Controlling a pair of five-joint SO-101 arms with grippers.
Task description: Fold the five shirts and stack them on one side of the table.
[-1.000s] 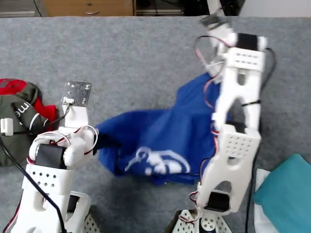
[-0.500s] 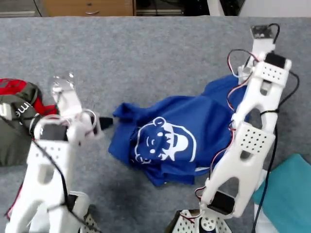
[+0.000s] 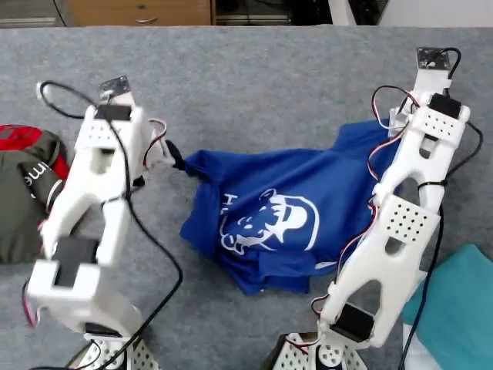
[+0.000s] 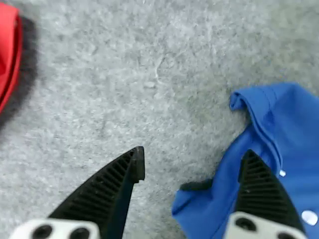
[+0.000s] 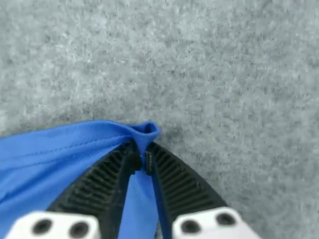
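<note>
Stretched the blue shirt out flatter across the table. My right fingers are clamped on its far corner. My left fingers are apart, with the opposite corner just beside them, toward the right arm.

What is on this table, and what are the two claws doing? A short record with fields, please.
Surface: grey table
Main item: blue shirt, crumpled, white print up, mid-table
Left gripper: open, beside the shirt's edge, nothing between its fingers
Right gripper: shut on a fold at the blue shirt's edge
Left edge of table: red shirt and olive shirt, lying together
Near right corner: teal cloth
</note>
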